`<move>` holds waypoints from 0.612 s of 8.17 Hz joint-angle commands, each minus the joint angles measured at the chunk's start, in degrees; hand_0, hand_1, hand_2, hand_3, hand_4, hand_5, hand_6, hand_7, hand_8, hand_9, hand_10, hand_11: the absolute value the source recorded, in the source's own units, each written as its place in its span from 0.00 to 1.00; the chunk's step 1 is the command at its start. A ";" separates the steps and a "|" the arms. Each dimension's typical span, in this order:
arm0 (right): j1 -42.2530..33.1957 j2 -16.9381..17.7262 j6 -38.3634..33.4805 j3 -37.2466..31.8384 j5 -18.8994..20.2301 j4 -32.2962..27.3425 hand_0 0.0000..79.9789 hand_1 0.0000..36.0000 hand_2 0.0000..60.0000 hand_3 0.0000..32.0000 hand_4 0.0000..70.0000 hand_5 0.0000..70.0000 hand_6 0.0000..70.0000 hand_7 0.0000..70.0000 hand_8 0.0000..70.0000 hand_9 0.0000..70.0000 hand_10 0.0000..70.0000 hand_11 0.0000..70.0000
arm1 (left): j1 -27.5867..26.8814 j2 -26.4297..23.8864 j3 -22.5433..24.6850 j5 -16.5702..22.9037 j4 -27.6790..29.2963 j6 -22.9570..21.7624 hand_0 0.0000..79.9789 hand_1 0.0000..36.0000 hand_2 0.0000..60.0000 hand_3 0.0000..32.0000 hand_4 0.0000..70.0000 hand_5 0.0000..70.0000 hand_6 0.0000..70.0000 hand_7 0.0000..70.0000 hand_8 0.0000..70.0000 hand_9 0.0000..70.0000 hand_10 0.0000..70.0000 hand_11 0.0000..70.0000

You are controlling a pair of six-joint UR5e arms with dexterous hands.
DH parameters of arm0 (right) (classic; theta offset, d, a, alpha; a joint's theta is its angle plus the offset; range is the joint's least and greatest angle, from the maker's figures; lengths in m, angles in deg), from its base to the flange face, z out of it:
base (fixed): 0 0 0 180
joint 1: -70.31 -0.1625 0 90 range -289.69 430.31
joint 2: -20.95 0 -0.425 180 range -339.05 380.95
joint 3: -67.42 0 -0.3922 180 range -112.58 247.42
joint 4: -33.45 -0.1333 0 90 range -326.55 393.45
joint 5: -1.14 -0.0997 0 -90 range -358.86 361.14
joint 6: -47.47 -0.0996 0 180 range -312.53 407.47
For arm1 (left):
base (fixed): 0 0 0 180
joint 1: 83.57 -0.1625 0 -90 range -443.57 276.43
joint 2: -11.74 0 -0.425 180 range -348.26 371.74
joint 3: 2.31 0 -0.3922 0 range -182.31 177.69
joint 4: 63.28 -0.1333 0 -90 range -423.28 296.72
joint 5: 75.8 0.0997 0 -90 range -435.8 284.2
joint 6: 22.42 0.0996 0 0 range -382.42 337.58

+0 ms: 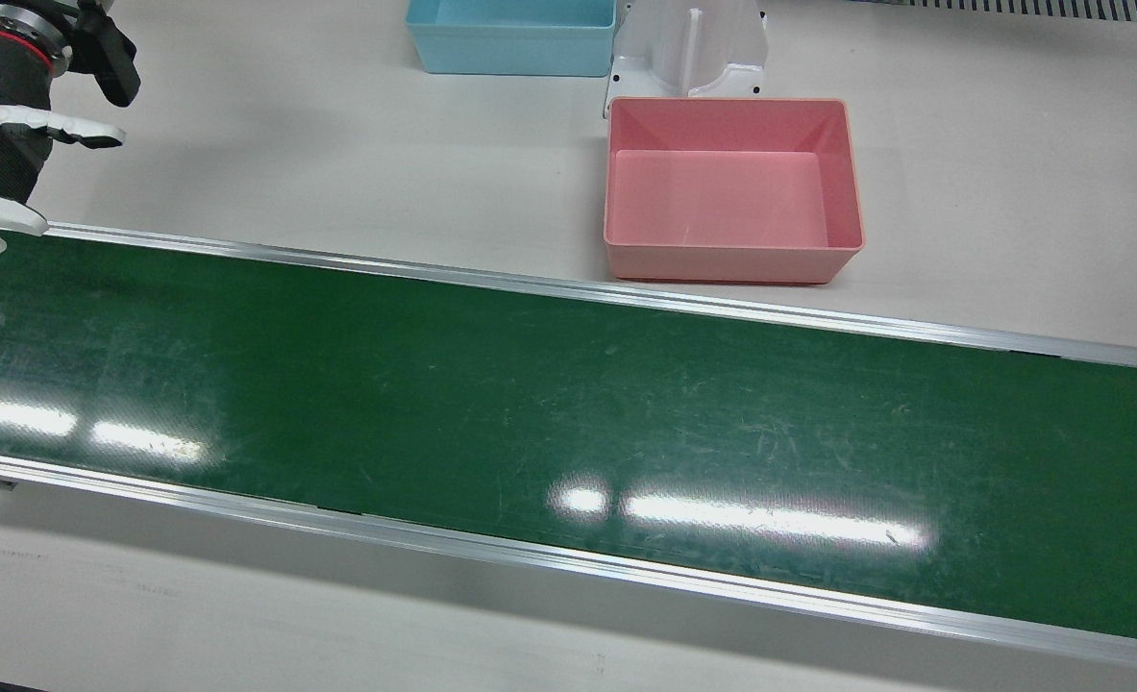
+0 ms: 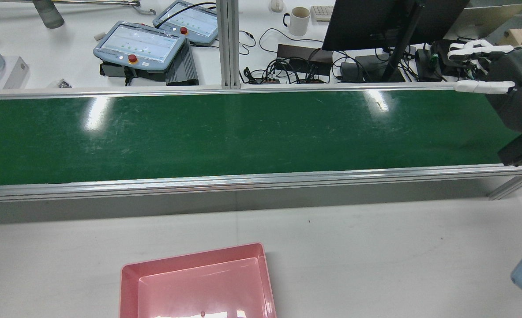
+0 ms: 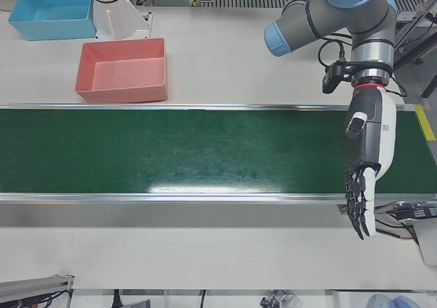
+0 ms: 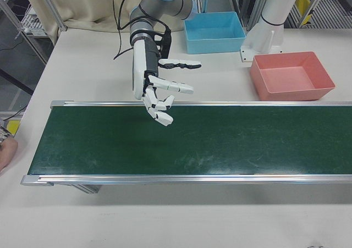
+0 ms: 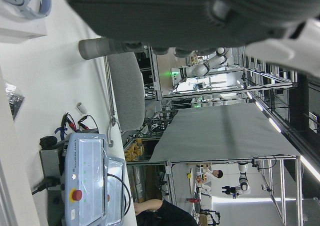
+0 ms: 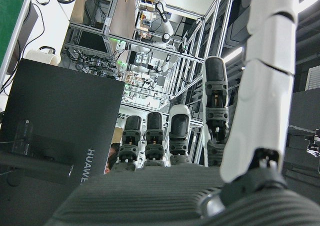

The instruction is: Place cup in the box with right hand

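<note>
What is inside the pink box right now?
Nothing: the pink box shows a bare floor in the front view. No wall hides a cup. The rear view cuts off its near edge.

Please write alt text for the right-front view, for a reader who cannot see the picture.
The robot's right hand, open and empty, hangs over the far edge of a bare green conveyor belt. Behind the belt, on the white table, stand an empty pink box and a blue box; no cup is visible.
</note>
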 commanded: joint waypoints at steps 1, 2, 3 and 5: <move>0.13 0.05 0.00 -0.04 0.00 0.00 0.73 0.52 0.11 0.00 0.65 0.10 0.26 1.00 0.17 0.42 0.20 0.31 | 0.00 0.05 0.00 0.00 0.00 -0.09 0.00 0.00 0.00 0.00 0.00 0.00 0.00 0.00 0.00 0.00 0.00 0.00; 0.04 -0.12 0.00 0.04 0.00 0.00 0.73 0.51 0.10 0.00 0.65 0.10 0.26 1.00 0.17 0.41 0.19 0.31 | 0.00 0.05 0.00 0.00 0.00 -0.09 0.00 0.00 0.00 0.00 0.00 0.00 0.00 0.00 0.00 0.00 0.00 0.00; 0.56 0.05 0.00 -0.13 0.00 0.00 0.73 0.51 0.09 0.00 0.65 0.10 0.26 1.00 0.17 0.42 0.19 0.31 | 0.00 0.05 0.00 0.00 0.00 0.00 0.00 0.00 0.00 0.00 0.00 0.00 0.00 0.00 0.00 0.00 0.00 0.00; 0.74 0.05 0.00 0.04 0.00 0.09 0.73 0.51 0.08 0.00 0.65 0.10 0.26 1.00 0.16 0.41 0.20 0.31 | 0.00 0.05 0.00 0.00 0.00 0.00 0.00 0.00 0.00 0.00 0.00 0.00 0.00 0.00 0.00 0.00 0.00 0.00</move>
